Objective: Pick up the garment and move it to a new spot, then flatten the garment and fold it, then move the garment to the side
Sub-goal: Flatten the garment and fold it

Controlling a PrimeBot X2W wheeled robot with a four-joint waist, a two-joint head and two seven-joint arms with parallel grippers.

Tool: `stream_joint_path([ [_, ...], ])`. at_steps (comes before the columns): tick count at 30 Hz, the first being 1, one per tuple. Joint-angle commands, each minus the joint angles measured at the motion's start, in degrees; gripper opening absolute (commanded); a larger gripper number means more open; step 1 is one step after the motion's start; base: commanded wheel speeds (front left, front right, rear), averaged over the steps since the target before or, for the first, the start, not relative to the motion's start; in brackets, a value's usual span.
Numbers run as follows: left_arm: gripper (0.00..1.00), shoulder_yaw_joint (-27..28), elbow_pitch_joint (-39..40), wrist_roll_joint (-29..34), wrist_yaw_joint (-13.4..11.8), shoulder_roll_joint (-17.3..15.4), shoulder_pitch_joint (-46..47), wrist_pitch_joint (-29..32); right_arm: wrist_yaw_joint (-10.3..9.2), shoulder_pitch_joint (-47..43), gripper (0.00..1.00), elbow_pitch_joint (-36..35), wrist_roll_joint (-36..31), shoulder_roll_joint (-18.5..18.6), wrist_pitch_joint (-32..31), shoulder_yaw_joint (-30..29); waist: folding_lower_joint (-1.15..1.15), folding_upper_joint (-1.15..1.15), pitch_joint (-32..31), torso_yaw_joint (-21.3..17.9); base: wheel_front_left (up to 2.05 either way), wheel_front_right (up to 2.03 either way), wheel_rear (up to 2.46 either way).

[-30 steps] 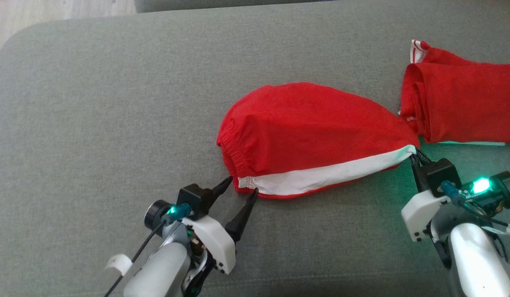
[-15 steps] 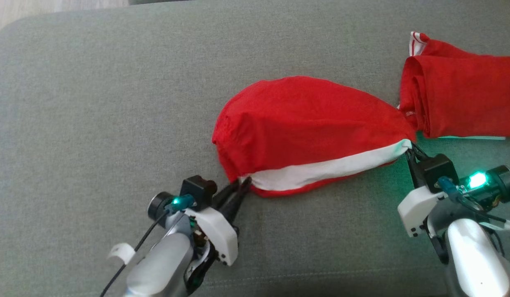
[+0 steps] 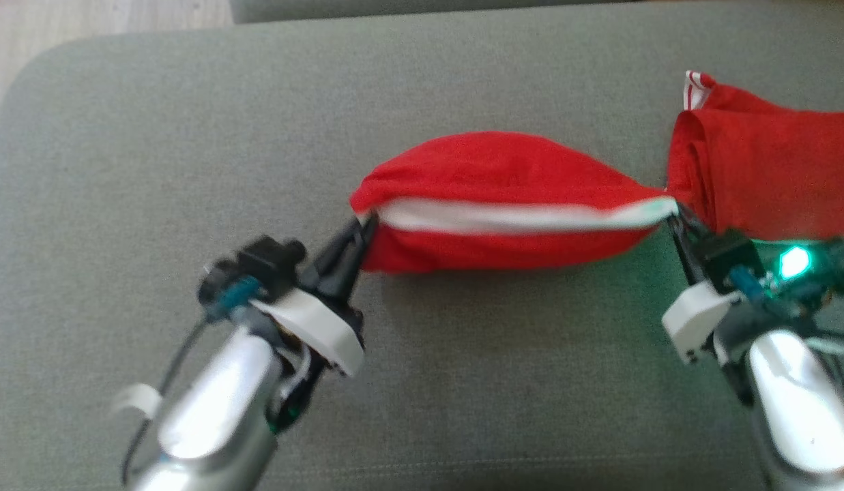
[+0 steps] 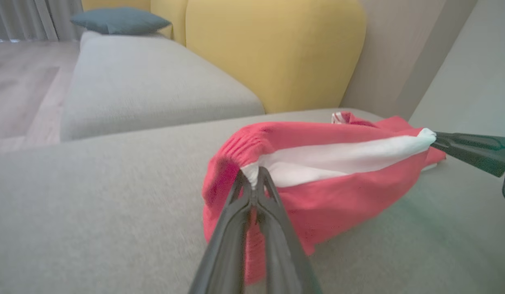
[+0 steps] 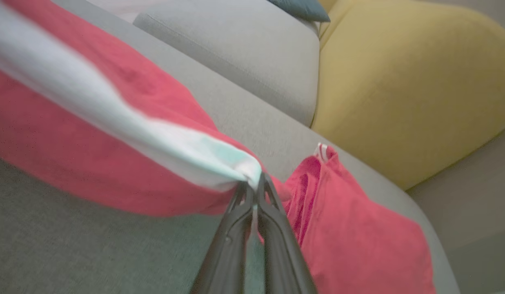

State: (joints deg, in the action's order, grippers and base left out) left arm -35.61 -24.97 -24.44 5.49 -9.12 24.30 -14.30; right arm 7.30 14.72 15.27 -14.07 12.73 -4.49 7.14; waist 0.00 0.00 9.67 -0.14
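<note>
The left hand [image 3: 362,228] and right hand [image 3: 674,217] were each clamped on one end of the white stripe [image 3: 517,217] of the red garment [image 3: 503,167], stretched between them over the grey cushion [image 3: 190,170].

Light: soft, even, daylit | Glow: green lamp [image 3: 794,262] tints grey cushion [image 3: 531,382] beside it | Blur: left gripper [image 3: 359,235] and garment [image 3: 503,170] smeared | Shadow: faint under garment

The left gripper [image 3: 365,225], at eight o'clock in the head view, has two long dark tapering fingers [image 4: 230,241] on a white moulded bracket [image 3: 316,327], a black block [image 3: 265,260], a teal connector [image 3: 234,294], a thin black cable [image 3: 172,361] and a silvery forearm [image 3: 210,402]. The right gripper [image 3: 674,221], at four o'clock, matches, with a glowing green light [image 3: 793,262].
</note>
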Motion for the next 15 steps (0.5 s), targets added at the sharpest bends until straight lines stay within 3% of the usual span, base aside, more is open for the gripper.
stream_joint_path([
  [1,0.0,3.3,3.49,0.58,-0.45,-1.8,3.42,-0.67,0.19,3.69,0.0,-2.41,0.66,2.33,0.32,2.32,0.0,0.0,-1.02,0.45,0.0,0.0,0.0],
  [7,0.0,7.68,10.29,1.75,-1.67,-4.48,5.5,-0.69,0.19,11.17,0.0,-2.99,5.48,7.99,0.17,9.99,0.0,0.0,-3.68,0.79,0.0,0.0,0.0],
  [15,0.0,11.76,14.25,3.45,-3.75,-7.37,10.69,-0.69,0.19,22.04,0.0,-3.74,14.98,11.34,0.44,18.16,0.0,0.0,-6.96,0.52,0.0,0.0,0.0],
])
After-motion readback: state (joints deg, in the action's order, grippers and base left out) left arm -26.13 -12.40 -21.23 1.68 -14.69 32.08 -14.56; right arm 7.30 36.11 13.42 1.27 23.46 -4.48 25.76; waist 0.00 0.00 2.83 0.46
